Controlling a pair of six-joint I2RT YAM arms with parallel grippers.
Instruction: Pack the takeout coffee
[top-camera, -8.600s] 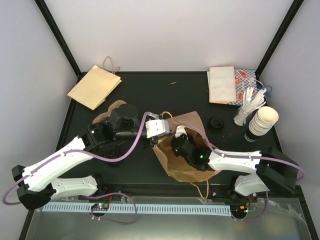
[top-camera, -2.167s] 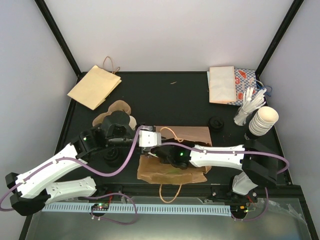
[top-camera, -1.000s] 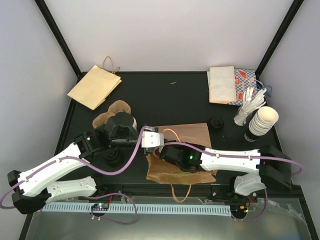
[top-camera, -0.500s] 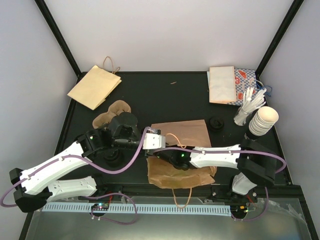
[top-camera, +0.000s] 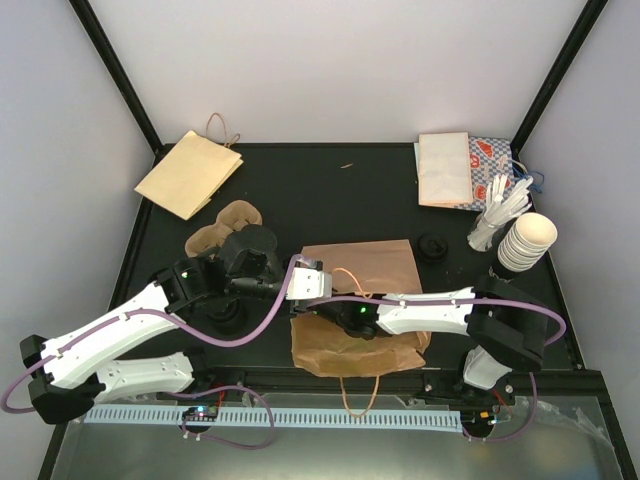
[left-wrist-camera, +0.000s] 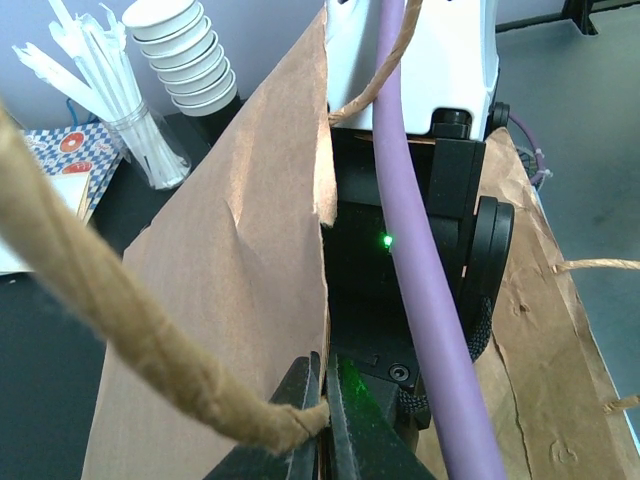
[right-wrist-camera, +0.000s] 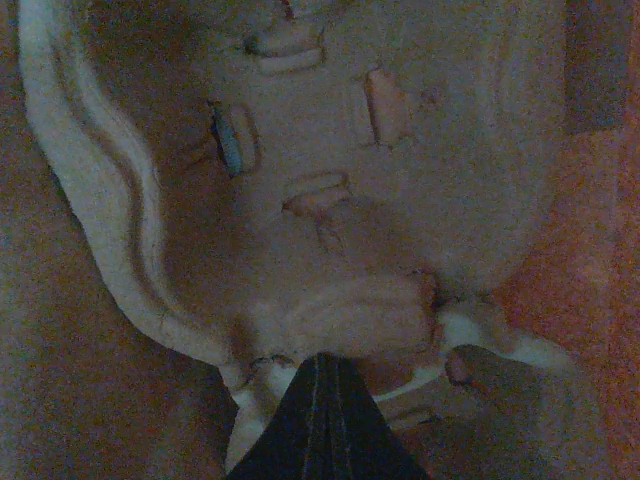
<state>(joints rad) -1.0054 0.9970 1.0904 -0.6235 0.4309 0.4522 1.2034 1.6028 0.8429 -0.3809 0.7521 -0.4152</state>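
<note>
At table centre, left gripper (left-wrist-camera: 322, 420) stays clamped on paper bag (top-camera: 375, 262) at its 9 o'clock rim; right gripper (right-wrist-camera: 325, 385), closed, remains inside, tips touching moulded carrier (right-wrist-camera: 330, 130).

The left tool (left-wrist-camera: 320, 425) and right tool (right-wrist-camera: 327, 395) are pinched closed.

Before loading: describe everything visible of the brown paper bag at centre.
The brown paper bag with twine loop handles lies creased on the black table, near its front edge. The left claw pinches one side's top edge beside a handle end, holding it up; the right arm reaches in between the spread sides.
</note>
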